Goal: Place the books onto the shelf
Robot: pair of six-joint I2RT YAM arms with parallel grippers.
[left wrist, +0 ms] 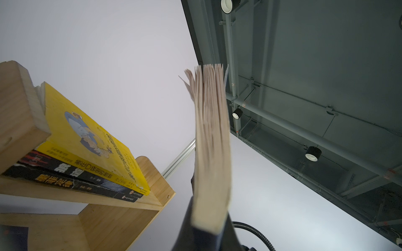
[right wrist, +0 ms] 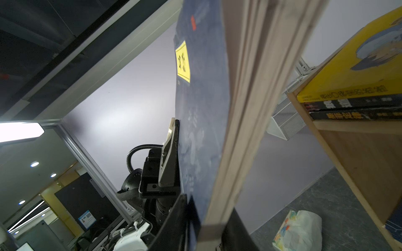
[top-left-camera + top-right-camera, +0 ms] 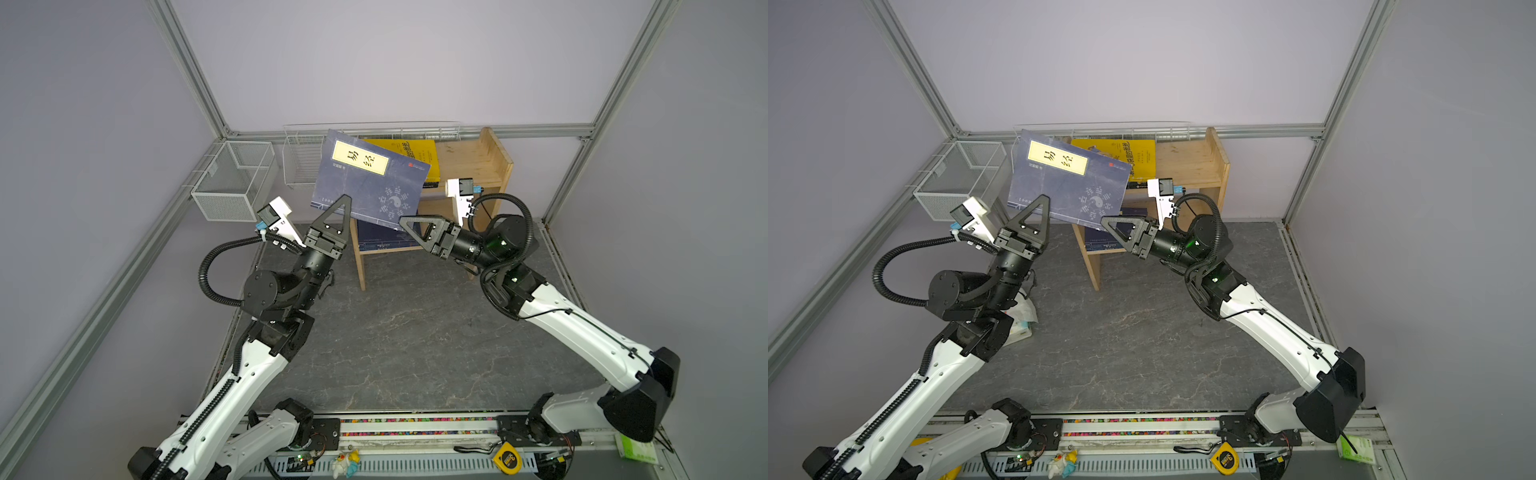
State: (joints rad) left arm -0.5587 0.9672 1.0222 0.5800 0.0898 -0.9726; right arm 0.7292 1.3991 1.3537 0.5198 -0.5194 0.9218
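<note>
**Both top views.** Item: navy book (image 3: 365, 183), yellow title label, held in the air and tilted, cover facing up toward the camera.
- My left hand (image 3: 344, 200) is clamped on its lower edge. My right hand (image 3: 402, 219) meets the lower corner alongside.
- The shelf (image 3: 492, 162) stands just beyond both hands, its upper tier partly hidden behind the book.
- The yellow book (image 3: 415, 151) already lies on that tier, with bare board beyond my right hand.
- A second navy volume (image 3: 382, 240) sits on the lower tier, below the held one.

**Left wrist view.** The page edge of the navy book (image 1: 212, 141) rises straight out of my left hand, its leaves fanning loose at the far end. The yellow book (image 1: 87, 134) lies flat on two black books (image 1: 65, 184), off to one side of this hand.

**Right wrist view.** My right hand's fingers (image 2: 174, 217) sit on either side of the book's foot, still closing on it. The upper tier of the shelf (image 2: 348, 126) is just beside this hand.

**Handling note, my judgement.** This is a handover from my left hand to my right, which then carries the book to the upper tier.
- Firm up the right grip before opening the left, so the loose leaves don't splay.
- Level the book and clear the side panel.
- Lay it on the stack or on the bare board.
- Let go with the right hand only once it rests.
</note>
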